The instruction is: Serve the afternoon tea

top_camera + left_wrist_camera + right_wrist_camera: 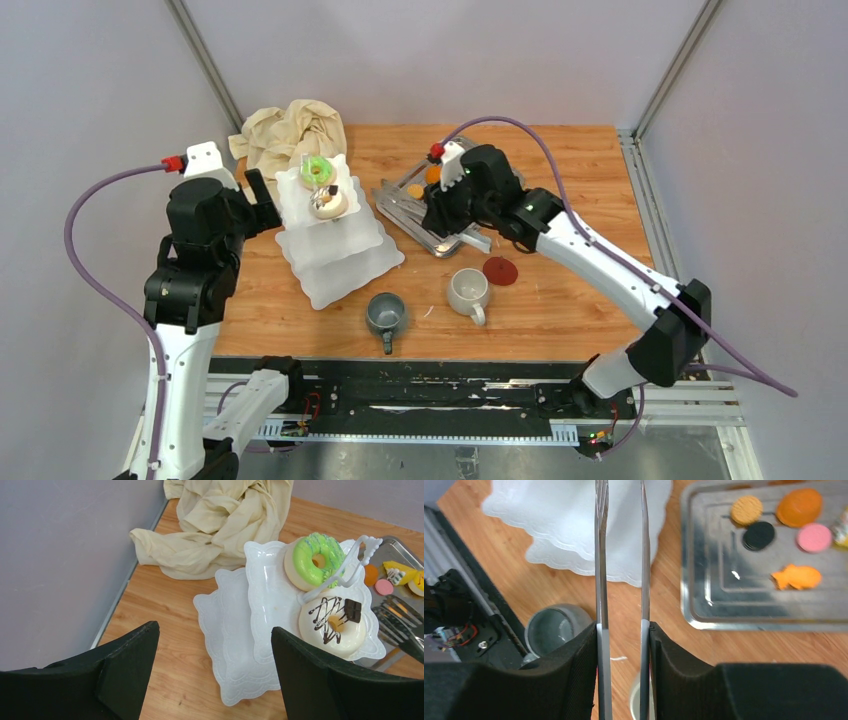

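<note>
Wooden tabletop point(560, 150), toward its left edge: the stand point(340, 270) already carries a green doughnut point(318, 171) and a white doughnut point(328, 203), smaller pastries point(799, 507) wait on the tray point(704, 580), the right gripper point(623, 630) clamps tongs point(600, 555), and the left gripper point(215, 632) is spread empty.

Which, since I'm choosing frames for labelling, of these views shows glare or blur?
Right wrist: a small glint on the steel tray, tongs soft close to the lens. Left wrist: green doughnut sharp, no glare. Top view: even light, faint shadows, nothing blurred.
</note>
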Motion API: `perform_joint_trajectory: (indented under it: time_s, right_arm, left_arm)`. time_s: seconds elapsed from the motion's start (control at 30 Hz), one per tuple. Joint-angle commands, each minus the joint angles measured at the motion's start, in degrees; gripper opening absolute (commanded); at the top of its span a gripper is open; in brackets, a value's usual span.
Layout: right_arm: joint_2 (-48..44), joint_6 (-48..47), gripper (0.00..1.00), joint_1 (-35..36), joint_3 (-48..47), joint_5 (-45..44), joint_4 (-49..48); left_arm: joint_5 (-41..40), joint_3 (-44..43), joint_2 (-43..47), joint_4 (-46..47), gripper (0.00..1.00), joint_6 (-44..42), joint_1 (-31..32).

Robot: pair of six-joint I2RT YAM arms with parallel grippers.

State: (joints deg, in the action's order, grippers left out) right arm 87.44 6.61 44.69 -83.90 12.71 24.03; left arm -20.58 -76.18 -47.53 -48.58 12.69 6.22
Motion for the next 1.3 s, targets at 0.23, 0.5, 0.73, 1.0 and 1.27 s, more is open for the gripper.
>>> perform_joint_trajectory:
  time_s: [0.23, 0.5, 0.73, 1.0, 1.27]
  right_arm:
    - [-7.5, 3.7, 0.37, -15.9, 12.5, -8.8, 0.7]
    - [-1.9, 9.6, 0.34, -17.8, 13.6, -11.2, 0.3]
    - [3.5, 14.8, 0.37, -17.7, 12.0, -13.6, 0.3]
    - [8.2, 17.4, 0.37, -17.7, 10.0, -13.2, -0.7]
    - [10.8, 18.1, 0.42, -17.6, 8.0, -13.7, -1.8]
  left_arm:
    - [0.9, -1.7, -0.4, 1.4, 0.87, 1.5, 0.3]
    - [0.8, -1.8, -0.8, 1.4, 0.87, 1.4, 0.3]
    - [0.6, -1.8, -1.1, 1.4, 0.87, 1.1, 0.3]
    - [0.2, -1.1, -0.9, 1.7, 0.87, 0.5, 0.3]
    - [-0.3, -0.8, -0.9, 1.7, 0.87, -0.1, 0.3]
